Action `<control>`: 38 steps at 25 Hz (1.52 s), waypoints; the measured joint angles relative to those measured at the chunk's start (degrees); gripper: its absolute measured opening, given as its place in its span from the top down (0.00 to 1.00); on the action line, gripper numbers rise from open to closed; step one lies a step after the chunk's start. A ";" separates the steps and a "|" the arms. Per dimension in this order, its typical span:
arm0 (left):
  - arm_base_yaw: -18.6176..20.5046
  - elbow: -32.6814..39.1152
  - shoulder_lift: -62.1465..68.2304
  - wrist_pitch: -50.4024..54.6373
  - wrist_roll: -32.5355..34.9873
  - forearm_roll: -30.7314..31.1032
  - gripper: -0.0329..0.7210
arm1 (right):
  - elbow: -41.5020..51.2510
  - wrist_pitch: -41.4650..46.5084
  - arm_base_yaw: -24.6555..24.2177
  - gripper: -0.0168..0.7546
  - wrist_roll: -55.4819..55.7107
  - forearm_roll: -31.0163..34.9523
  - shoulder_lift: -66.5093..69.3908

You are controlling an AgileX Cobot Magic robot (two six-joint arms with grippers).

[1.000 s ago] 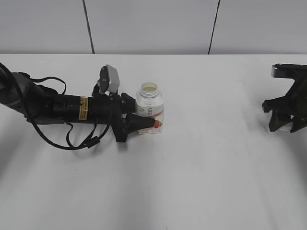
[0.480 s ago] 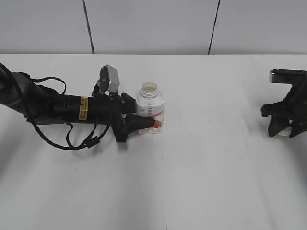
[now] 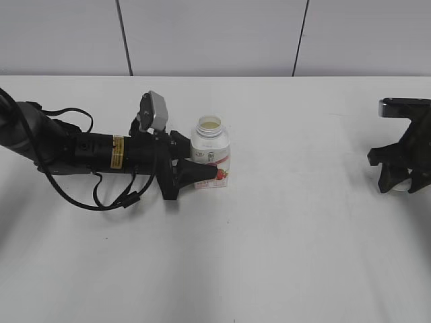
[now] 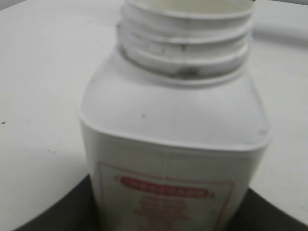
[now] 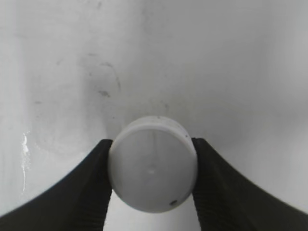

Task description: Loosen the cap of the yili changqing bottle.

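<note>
The yili changqing bottle [image 3: 211, 156] stands upright near the table's middle, its threaded neck [image 4: 185, 45] bare and its mouth uncovered. My left gripper [image 3: 202, 171] lies low along the table and is shut on the bottle's lower body [image 4: 168, 192], one dark finger on each side. The white cap [image 5: 153, 163] is off the bottle, held flat side toward the camera between the black fingers of my right gripper [image 5: 153, 166]. That gripper [image 3: 401, 180] hangs at the far right, close above the table, with the cap [image 3: 401, 186] barely showing under it.
The white table [image 3: 289, 242] runs from the bottle to the right arm with nothing on it. A grey panelled wall [image 3: 215, 33] stands behind. Faint scuff marks [image 5: 103, 82] show on the surface under the right gripper.
My right gripper, holding the cap, has sunk a little toward the table at the far right. The left arm and the bottle have stayed put.
</note>
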 joint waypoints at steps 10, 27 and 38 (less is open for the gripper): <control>0.00 0.00 0.00 0.00 -0.20 0.00 0.46 | 0.00 0.00 0.00 0.42 0.24 0.00 0.04; 0.00 0.00 0.00 0.00 -0.24 0.00 0.46 | -6.64 13.32 0.00 0.35 4.37 0.00 0.11; 0.00 0.00 0.00 -0.93 -1.31 0.12 0.42 | -12.70 21.30 0.00 0.35 5.63 0.00 0.13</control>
